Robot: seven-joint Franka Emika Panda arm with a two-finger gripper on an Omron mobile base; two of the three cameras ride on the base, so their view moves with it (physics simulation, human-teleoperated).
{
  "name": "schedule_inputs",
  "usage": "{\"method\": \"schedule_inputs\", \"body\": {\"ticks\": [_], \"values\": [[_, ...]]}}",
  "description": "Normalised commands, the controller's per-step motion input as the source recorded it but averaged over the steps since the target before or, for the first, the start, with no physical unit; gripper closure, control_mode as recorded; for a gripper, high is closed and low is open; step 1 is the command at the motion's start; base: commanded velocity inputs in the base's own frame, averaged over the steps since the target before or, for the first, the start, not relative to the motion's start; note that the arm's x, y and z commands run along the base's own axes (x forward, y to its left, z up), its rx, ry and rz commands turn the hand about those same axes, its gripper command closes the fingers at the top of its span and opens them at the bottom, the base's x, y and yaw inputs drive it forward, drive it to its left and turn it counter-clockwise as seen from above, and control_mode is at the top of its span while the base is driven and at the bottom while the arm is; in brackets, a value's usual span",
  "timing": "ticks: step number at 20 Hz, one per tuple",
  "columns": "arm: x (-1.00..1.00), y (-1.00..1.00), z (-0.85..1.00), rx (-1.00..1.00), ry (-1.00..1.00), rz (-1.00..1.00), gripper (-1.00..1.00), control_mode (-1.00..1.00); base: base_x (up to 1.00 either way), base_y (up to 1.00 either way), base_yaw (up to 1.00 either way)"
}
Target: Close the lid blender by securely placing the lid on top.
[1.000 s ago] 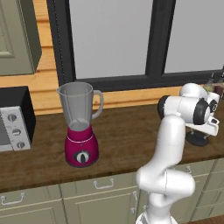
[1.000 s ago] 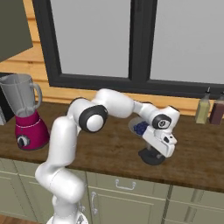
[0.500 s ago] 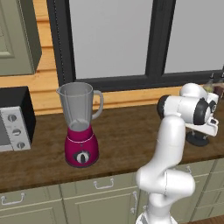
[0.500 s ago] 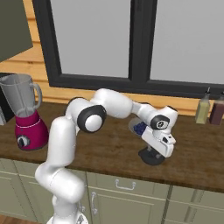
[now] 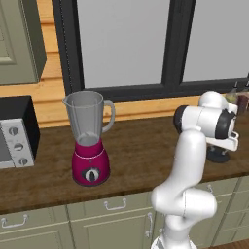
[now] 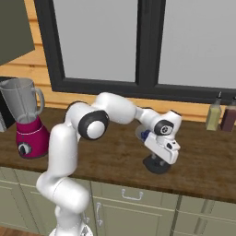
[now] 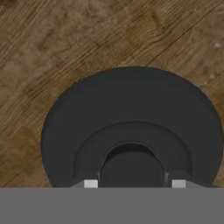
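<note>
The blender (image 5: pixel 90 141) stands far off to the hand's left, well apart from it, upright on the wooden table (image 5: pixel 141 146), its clear jar open at the top and its handle on the side nearer the hand. The hand (image 6: pixel 159 159) is down over the lid (image 6: pixel 157 164), which lies flat on the table directly below it. In the hand view the lid (image 7: pixel 131 127) sits centred under the hand, its raised middle knob between the two fingertips (image 7: pixel 90 183).

The step in hand is the grasp of the lid. The jaws stand to either side of the knob; I cannot tell whether they are touching it or have a firm hold. To do this well, the fingers should meet the knob evenly on both sides so the lid does not skew, and the lid should be lifted straight up and level. Two bottles (image 6: pixel 213 115) stand beyond the hand by the window, out of the likely path.
</note>
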Motion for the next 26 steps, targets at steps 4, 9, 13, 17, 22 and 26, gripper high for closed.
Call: {"method": "schedule_inputs", "body": {"ticks": [4,9,13,17,22,26], "values": [[-0.01,0.28,0.00,0.00,0.00,0.02,1.00,-1.00,0.00,0.00,0.00],[0.00,0.03,0.01,0.00,0.00,0.01,1.00,-1.00,0.00,0.00,0.00],[0.00,0.00,0.00,0.01,0.00,0.00,1.00,-1.00,0.00,0.00,0.00],[-0.02,0.12,0.04,0.00,0.00,0.00,1.00,-1.00,0.00,0.00,0.00],[-0.12,0.06,0.07,0.00,0.00,0.00,1.00,-1.00,0.00,0.00,0.00],[-0.23,0.00,0.17,0.01,-0.06,0.00,1.00,-1.00,0.00,0.00,0.00]]}}
